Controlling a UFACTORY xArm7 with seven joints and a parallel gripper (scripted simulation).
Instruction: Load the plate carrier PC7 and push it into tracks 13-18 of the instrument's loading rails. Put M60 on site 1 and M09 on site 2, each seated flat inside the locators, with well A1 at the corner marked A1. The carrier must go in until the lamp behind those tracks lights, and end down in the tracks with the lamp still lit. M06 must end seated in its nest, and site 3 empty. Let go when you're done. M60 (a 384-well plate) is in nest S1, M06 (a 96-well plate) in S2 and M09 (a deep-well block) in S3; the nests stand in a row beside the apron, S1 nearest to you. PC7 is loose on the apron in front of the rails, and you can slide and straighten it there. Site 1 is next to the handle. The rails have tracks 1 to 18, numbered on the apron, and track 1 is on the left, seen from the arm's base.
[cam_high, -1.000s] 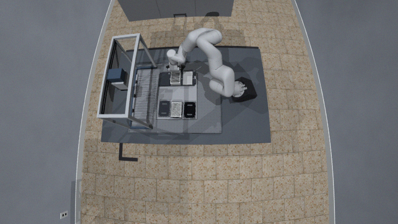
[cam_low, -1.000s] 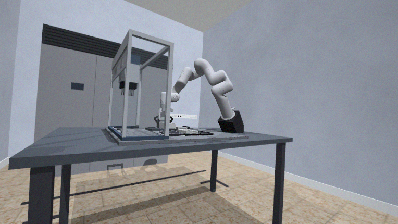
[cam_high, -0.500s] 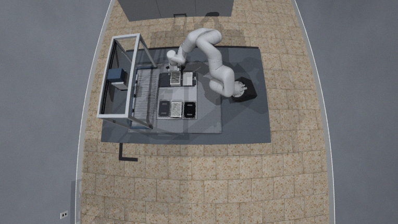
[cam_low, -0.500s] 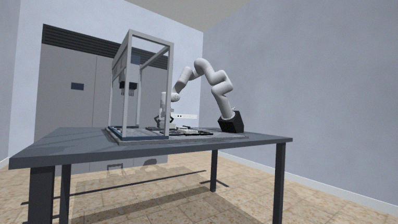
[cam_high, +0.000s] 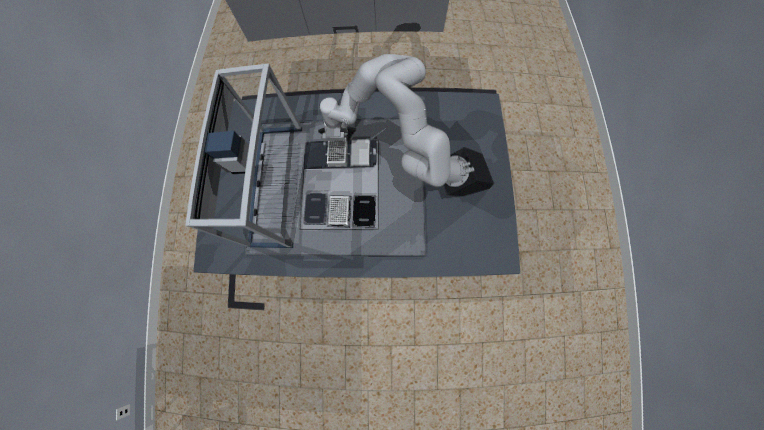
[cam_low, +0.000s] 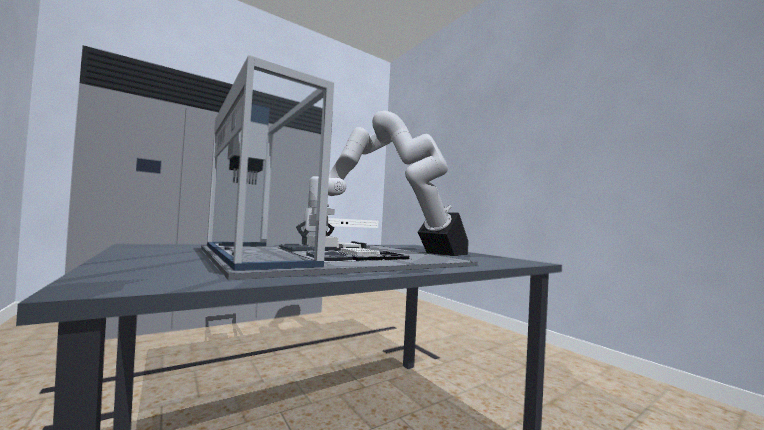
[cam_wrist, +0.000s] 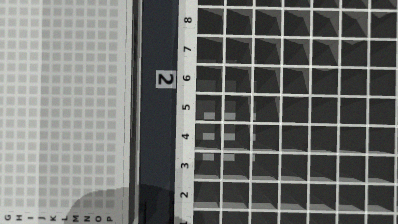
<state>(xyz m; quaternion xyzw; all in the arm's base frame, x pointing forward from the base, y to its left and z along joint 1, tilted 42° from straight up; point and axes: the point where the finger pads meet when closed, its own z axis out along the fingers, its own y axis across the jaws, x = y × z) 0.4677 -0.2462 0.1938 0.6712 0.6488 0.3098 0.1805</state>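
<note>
Sitting on PC7 (cam_high: 315, 154), on the apron (cam_high: 398, 213) in front of the rails (cam_high: 280, 176): M09 (cam_high: 335, 151) on the middle site, M60 (cam_high: 361, 152) on the site toward the arm base. Third site, rail side, dark and bare. Carrier not in the tracks.

Wrist view straight down on the gap between the two plates: M60 (cam_wrist: 60, 100) fine grid at left, row letters G to P along its lower edge; M09 (cam_wrist: 300, 110) deep square wells at right, column numbers 1 to 8 up its white rim. Dark carrier strip (cam_wrist: 157, 125) between them, with a "2" label (cam_wrist: 166, 79) beside the M09 rim. A1 corners not checkable from these views. Seating flat: cannot confirm, though nothing looks tilted.

Gripper (cam_low: 315, 230) beside the carrier's long edge, pushing it sideways, pointing down, fingers fully apart, nothing between them. Fingers out of frame at the wrist.

Nests (cam_high: 338, 209) in a row farther along the apron: M06 (cam_high: 338, 209) in the middle nest, outer two dark, nothing in them.

Arm (cam_high: 411, 106) folded back from its black pedestal (cam_high: 483, 178) across the table (cam_high: 481, 251). Instrument frame (cam_high: 235, 149) at the far side of the rails, blue block (cam_high: 224, 145) inside it. Lamp not discernible.
</note>
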